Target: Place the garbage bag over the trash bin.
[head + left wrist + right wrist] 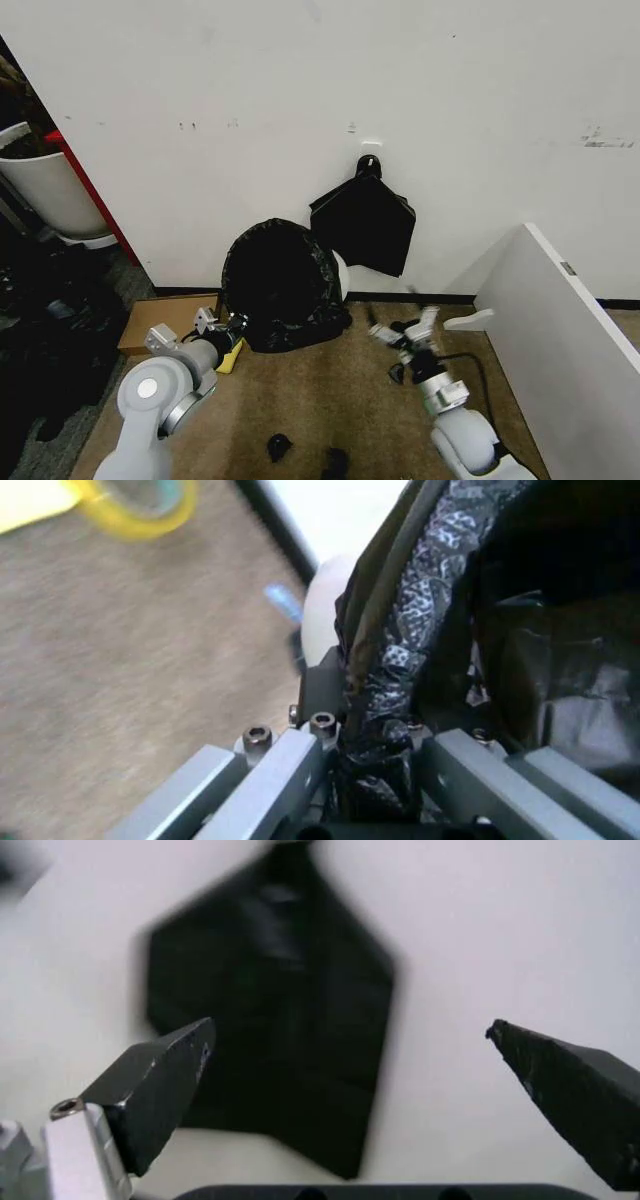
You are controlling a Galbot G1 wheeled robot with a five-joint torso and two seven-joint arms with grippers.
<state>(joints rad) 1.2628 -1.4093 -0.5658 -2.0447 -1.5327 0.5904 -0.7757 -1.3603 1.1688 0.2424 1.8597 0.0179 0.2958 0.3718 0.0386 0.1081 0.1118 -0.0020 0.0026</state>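
Left arm low at the left of the head view, its left gripper at the lower left edge of the thin, glossy, crinkly black plastic garbage bag, which sits on the brown floor against the white wall, draped over most of the round cream-white plastic trash bin; only a sliver of the bin's pale side shows at the bag's right. In the left wrist view a gathered, rope-like strand of the bag film runs straight down between the grey fingers, which are clenched on it; the bin's pale wall lies just beside the strand. Judgement: the film is very light, limp and slippery, will stretch or tear if pulled hard against the rim, and holds no shape of its own; best taken at a bunched hem as here, not on a single flat layer, and tugged gently downward along the bin's side. A flat folded black bundle with a peaked top hangs on the wall just right of the bin, apart from the bag. Farther right, the right gripper hovers above the floor, well apart from the bag; in the right wrist view its dark fingers are spread wide with nothing between them, pointed toward the hanging bundle. A white panel stands at the far right.
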